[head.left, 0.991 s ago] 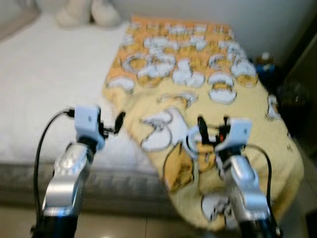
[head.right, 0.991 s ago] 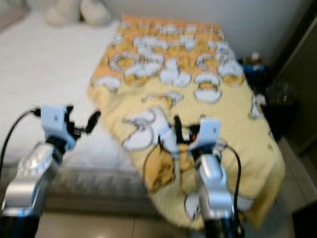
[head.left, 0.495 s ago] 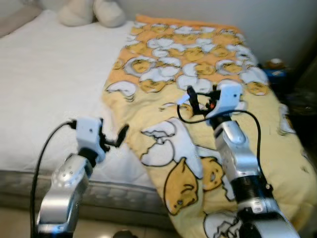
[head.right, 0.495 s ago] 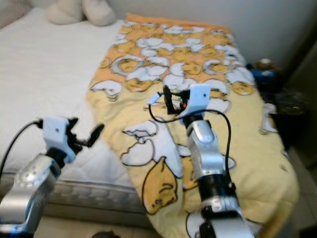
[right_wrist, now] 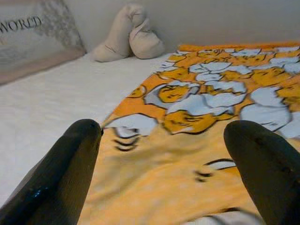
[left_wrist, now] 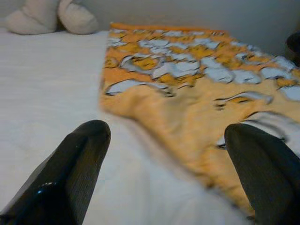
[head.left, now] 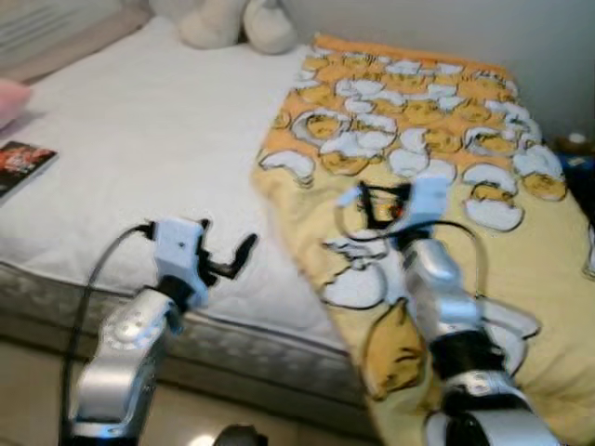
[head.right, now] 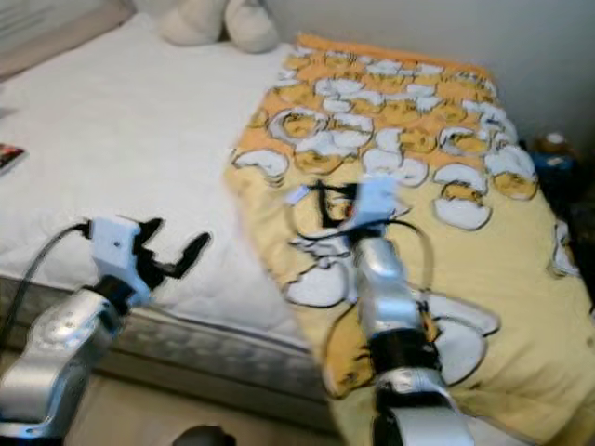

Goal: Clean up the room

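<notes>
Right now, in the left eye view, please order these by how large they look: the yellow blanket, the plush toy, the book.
1. yellow blanket, by far the largest.
2. plush toy, cut by the frame's top edge.
3. book, also cut at the frame's edge.
The plush toy lies farther away, so the last two are uncertain.

Head views are soft with blur; I cannot make out the fingers of the right gripper (head.left: 370,199) against the yellow blanket (head.left: 521,251). The blanket's right side runs off the frame edge. Beside it, a dark blue object (head.right: 555,156) is too blurred to identify. Near the bed's (head.left: 139,149) left side, a dark book-like item (head.left: 22,160) and a pink thing (head.left: 9,98) are both cut off. Plush toy (head.left: 237,20) cropped at top.
</notes>
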Available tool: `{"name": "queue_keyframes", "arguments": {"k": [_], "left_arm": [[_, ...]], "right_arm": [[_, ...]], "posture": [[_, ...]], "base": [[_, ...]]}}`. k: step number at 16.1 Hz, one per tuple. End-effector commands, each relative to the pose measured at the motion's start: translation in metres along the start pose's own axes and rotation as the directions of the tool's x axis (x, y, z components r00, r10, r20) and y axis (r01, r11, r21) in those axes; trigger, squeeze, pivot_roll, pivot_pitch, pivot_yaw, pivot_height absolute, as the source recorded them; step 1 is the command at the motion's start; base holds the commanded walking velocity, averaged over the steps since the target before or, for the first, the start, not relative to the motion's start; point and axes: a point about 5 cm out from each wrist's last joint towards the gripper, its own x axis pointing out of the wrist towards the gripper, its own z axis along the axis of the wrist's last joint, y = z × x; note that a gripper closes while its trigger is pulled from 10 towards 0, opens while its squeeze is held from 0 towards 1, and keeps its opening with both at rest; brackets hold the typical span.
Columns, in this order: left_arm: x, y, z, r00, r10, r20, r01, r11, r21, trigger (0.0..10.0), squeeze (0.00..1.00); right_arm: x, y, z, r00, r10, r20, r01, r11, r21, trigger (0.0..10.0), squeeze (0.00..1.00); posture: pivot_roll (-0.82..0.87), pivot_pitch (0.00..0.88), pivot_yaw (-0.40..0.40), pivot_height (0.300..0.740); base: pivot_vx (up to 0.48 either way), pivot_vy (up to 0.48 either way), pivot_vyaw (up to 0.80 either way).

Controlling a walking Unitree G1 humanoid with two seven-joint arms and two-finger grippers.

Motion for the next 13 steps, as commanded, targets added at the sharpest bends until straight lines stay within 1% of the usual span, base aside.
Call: {"name": "queue_keyframes", "arguments": {"k": [1,2,3,6,9,12,13], "left_arm": [[0.005,-0.007,0.003,0.999,-0.033,0.008,0.033,0.999,0.003,10.0,0.00],[0.006,-0.005,0.004,1.000,-0.027,0.009,0.027,1.000,0.012,10.0,0.00],[0.008,-0.005,0.006,1.000,-0.026,0.010,0.026,1.000,0.017,10.0,0.00],[0.011,-0.006,0.006,1.000,-0.027,0.010,0.026,1.000,0.013,10.0,0.00],[0.012,-0.010,0.004,0.999,-0.039,0.005,0.039,0.999,0.013,10.0,0.00],[0.010,-0.009,0.004,0.999,-0.039,0.004,0.039,0.999,0.016,10.0,0.00],[0.009,-0.008,0.007,0.999,-0.039,0.021,0.039,0.999,0.014,10.0,0.00]], "right_arm": [[0.000,-0.018,0.004,0.998,-0.069,0.012,0.069,0.997,-0.013,10.0,0.00],[0.000,-0.019,0.002,0.997,-0.078,0.002,0.078,0.997,-0.020,10.0,0.00],[0.000,-0.021,0.000,0.996,-0.088,-0.019,0.088,0.996,-0.015,10.0,0.00],[-0.001,-0.023,0.000,0.995,-0.099,-0.002,0.099,0.995,-0.025,10.0,0.00],[-0.001,-0.025,-0.002,0.994,-0.107,0.000,0.107,0.994,-0.030,10.0,0.00],[0.000,-0.029,-0.003,0.991,-0.131,-0.008,0.130,0.991,-0.029,10.0,0.00],[0.003,-0.029,-0.002,0.991,-0.134,-0.008,0.133,0.990,-0.037,10.0,0.00]], "posture": [[0.12,0.010,-0.023,0.740],[0.12,0.008,-0.018,0.740],[0.12,0.005,-0.016,0.740],[0.10,0.004,-0.016,0.740],[0.10,0.007,-0.015,0.740],[0.11,0.017,-0.016,0.740],[0.12,0.017,-0.016,0.740]], "base": [[0.000,0.405,0.00],[0.000,0.000,0.00],[0.000,0.000,-0.66],[0.000,0.000,-0.62],[0.000,0.000,-0.65],[0.000,0.000,-0.66],[0.000,0.000,-0.64]]}}
